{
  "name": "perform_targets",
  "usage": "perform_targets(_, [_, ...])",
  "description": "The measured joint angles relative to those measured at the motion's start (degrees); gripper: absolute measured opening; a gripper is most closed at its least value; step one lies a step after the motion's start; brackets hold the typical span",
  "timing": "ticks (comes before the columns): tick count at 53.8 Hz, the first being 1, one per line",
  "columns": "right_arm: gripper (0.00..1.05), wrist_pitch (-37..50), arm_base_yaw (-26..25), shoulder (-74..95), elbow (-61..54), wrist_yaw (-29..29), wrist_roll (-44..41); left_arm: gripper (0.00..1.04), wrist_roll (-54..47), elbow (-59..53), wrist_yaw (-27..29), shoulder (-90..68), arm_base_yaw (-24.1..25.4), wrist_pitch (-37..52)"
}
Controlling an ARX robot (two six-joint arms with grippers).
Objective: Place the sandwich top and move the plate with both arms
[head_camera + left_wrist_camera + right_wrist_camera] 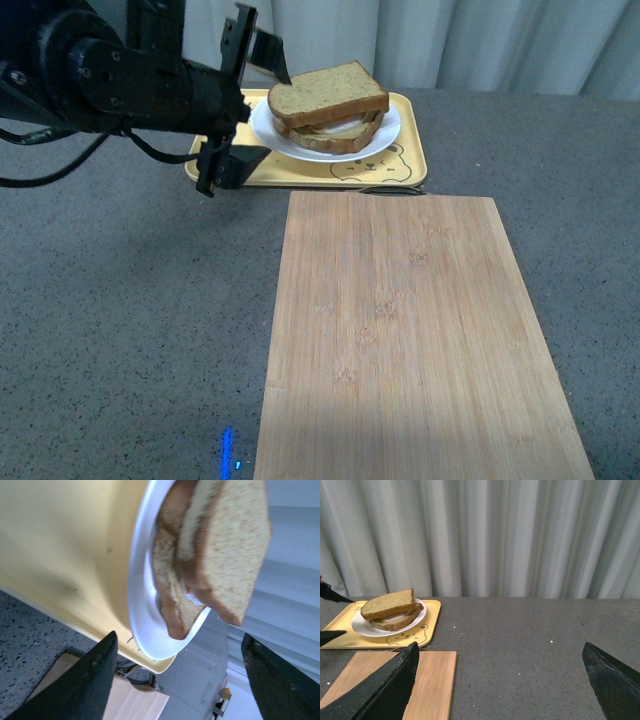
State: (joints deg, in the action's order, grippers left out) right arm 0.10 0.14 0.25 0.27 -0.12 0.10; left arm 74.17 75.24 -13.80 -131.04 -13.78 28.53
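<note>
- A sandwich top (328,92), a plain tan slice, already lies on the stack: bread, pale filling, bread, all on a white plate (385,140)
- The plate rests on a yellow tray (300,172) at about 12 o'clock in the front view, beyond a bare wooden board (410,340) that fills the near tabletop
- The left gripper (230,100) sits at about 10 o'clock, its jaws spread wide, one finger above and one below plate level, just beside the plate's rim and holding nothing
- The right gripper (502,680) is out of the front view; its own camera shows both fingers well apart and empty, far back from the tray
- Judged step: drawing the opened left gripper back from the plate
- To do it well, keep the left jaws open and draw the left arm back clear of the plate and the bread, leaving the right arm where it is, so the leaning top slice does not slide
</note>
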Motion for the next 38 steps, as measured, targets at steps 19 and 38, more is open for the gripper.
perform_targets(19, [0.95, 0.00, 0.00, 0.00, 0.00, 0.07, 0.00, 0.52, -61.90, -31.52, 27.21, 17.07, -0.68, 42.51])
perform_targets(38, [0.95, 0.00, 0.00, 0.00, 0.00, 0.02, 0.02, 0.04, -72.81, -53.13, 22.43, 34.29, 5.11, 45.03])
